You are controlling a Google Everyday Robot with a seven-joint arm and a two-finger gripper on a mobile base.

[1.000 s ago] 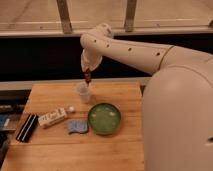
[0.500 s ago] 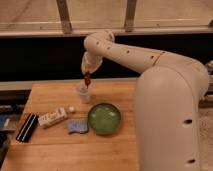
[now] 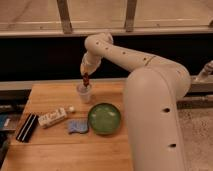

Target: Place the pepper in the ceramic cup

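while the white arm reaches in from the right and bends down over the far part of the bench, the tool hangs directly above the ceramic cup, clamped on the pepper. the pepper hangs upright out of the tool, dark red, with its lower end at the mouth of the cup; whether the tip is already inside the rim i cannot tell. the cup stands upright just under the tool, pale and narrow. below and to the right of the tool, nearer the camera, lies the wide green bowl, apart from the cup. a blue-grey sponge sits just beside the bowl's left edge. further left of the tool and nearer the camera lies a pale box on its side, with a small white ball near its right end. a black flat object lies at the bench's left edge, well apart from the tool.
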